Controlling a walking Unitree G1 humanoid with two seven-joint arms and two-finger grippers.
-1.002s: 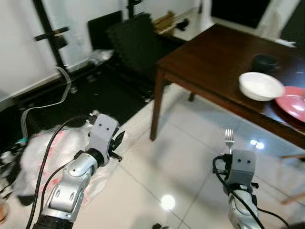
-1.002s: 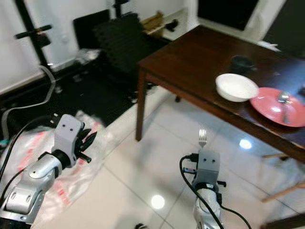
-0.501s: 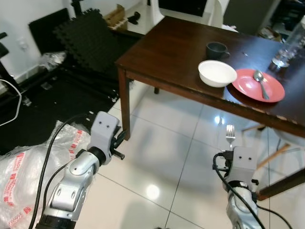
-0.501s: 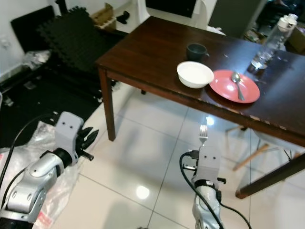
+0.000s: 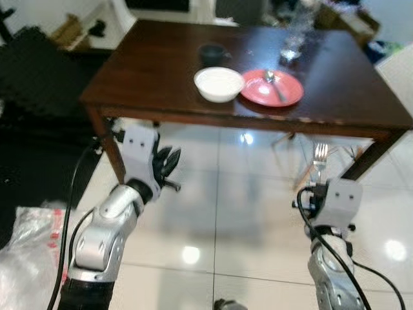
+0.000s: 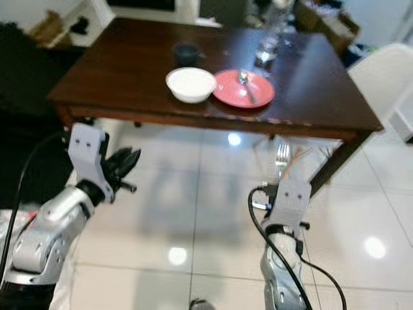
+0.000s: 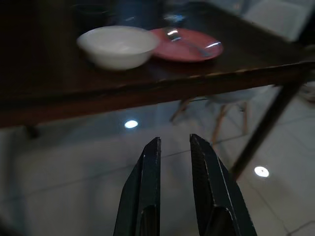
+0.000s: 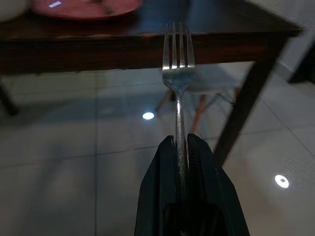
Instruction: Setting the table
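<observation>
A dark wooden table [image 5: 161, 77] stands ahead, above gripper height. On it sit a white bowl [image 5: 219, 84], a red plate [image 5: 258, 95] carrying a spoon [image 5: 274, 84], a dark mug [image 5: 211, 53] and a clear bottle [image 5: 293, 42]. My right gripper [image 8: 179, 142] is shut on a silver fork [image 8: 177, 73], held about level with its tines forward, short of the table's front edge; the fork [image 5: 320, 155] also shows from the head. My left gripper [image 7: 174, 142] hovers over the floor before the table, fingers slightly apart and nothing between them.
Table legs stand at the front left [image 5: 113, 155] and front right [image 5: 368, 158]. Wooden chair legs [image 5: 300, 161] show under the table. A plastic bag [image 5: 19, 258] lies on the tiles at lower left, black mats [image 5: 32, 58] beyond it. A white chair [image 5: 400, 64] is at the right.
The camera has swung right, so the table now lies straight ahead across the view. Both grippers have moved and risen a little, and the fork stays in the right gripper.
</observation>
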